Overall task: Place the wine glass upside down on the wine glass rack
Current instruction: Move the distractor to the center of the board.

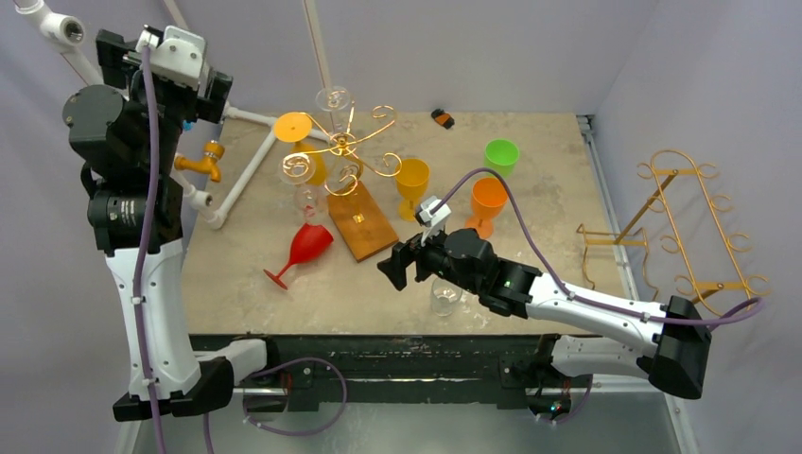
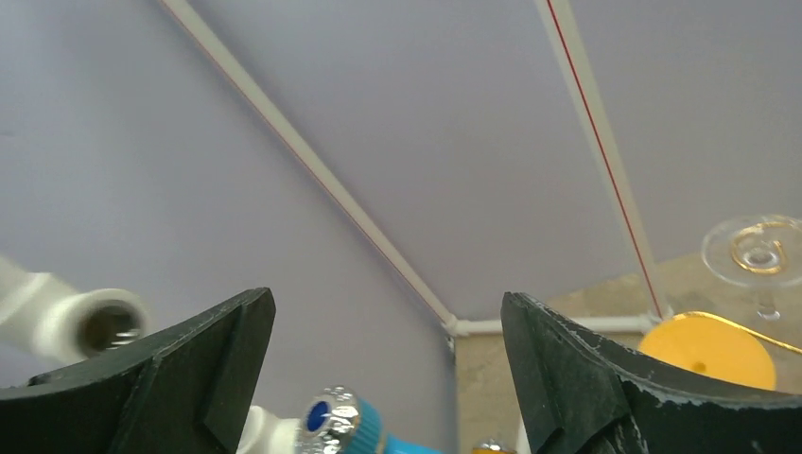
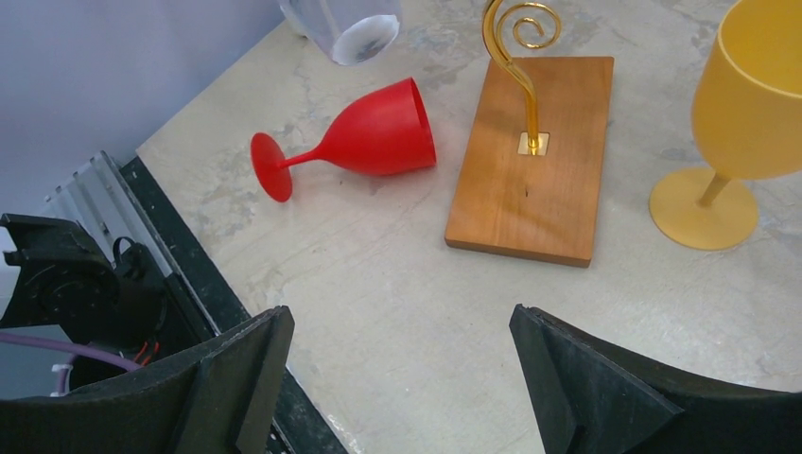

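Observation:
A red wine glass point(image 1: 303, 248) lies on its side on the table, left of the rack's wooden base point(image 1: 361, 225). In the right wrist view the red glass point(image 3: 369, 142) lies ahead and to the left, its foot toward the table's front edge. The gold wine glass rack point(image 1: 345, 144) carries two clear glasses point(image 1: 333, 97) and an orange-yellow one point(image 1: 293, 128) hanging upside down. My right gripper point(image 1: 395, 267) point(image 3: 402, 378) is open and empty, low over the table, right of the red glass. Raised at the far left, my left gripper point(image 1: 219, 95) point(image 2: 388, 369) is open and empty, facing the wall.
A yellow glass point(image 1: 412, 180), an orange glass point(image 1: 488, 199) and a green cup point(image 1: 501, 156) stand upright right of the rack. A clear glass point(image 1: 444, 295) stands under my right arm. White pipes with taps point(image 1: 203, 165) lie at the left. A second gold rack point(image 1: 690, 218) sits beyond the table's right edge.

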